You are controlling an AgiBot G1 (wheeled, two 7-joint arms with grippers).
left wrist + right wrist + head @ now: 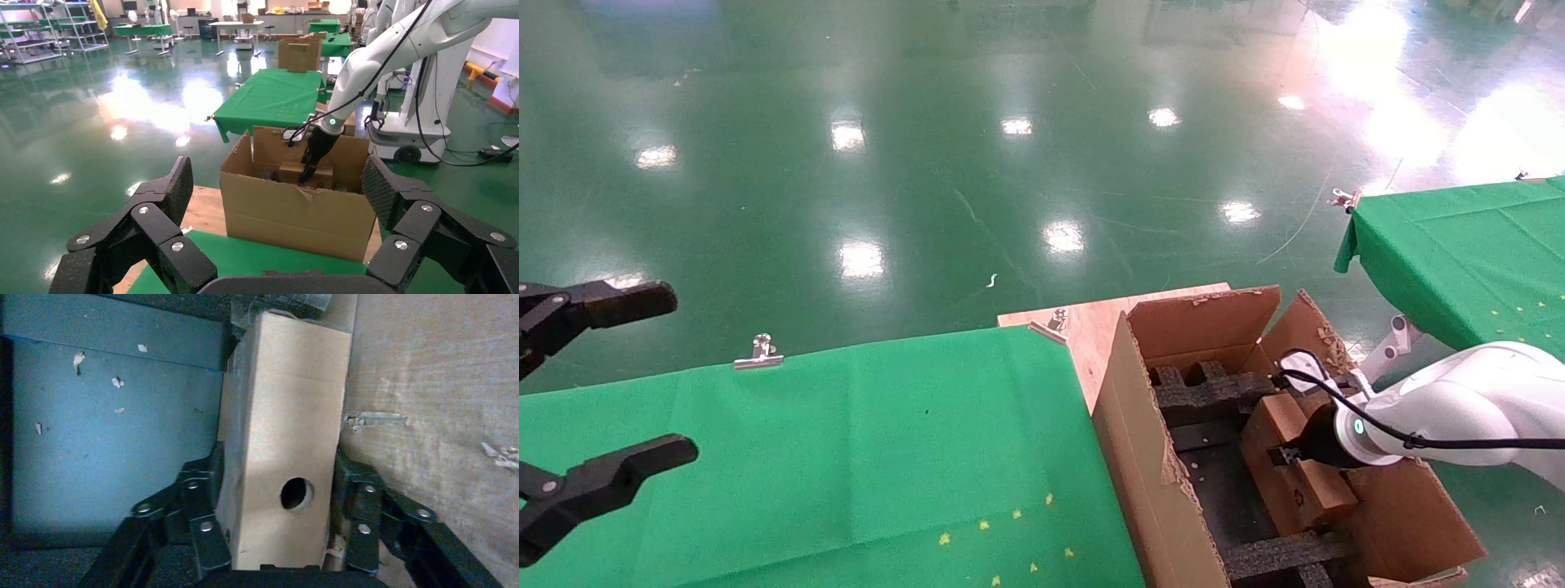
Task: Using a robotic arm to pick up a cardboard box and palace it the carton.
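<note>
The white robotic arm [1459, 408] reaches down into the large brown carton [1140, 457] with ragged flaps and black foam inserts. My right gripper [278, 478] is opening around the small cardboard box [284, 429], its fingers on the box's two long sides near the round hole. In the head view the cardboard box [1295, 465] sits inside the carton against its right wall. It also shows in the left wrist view [292, 173] under the right gripper [309, 174]. My left gripper [601, 384] is open and empty, parked at the far left over the green table.
A green-clothed table [846, 457] with metal clips lies left of the carton, a bare wooden board edge [1091, 322] between them. A second green table [1467, 253] stands at the right. The shiny green floor spreads behind.
</note>
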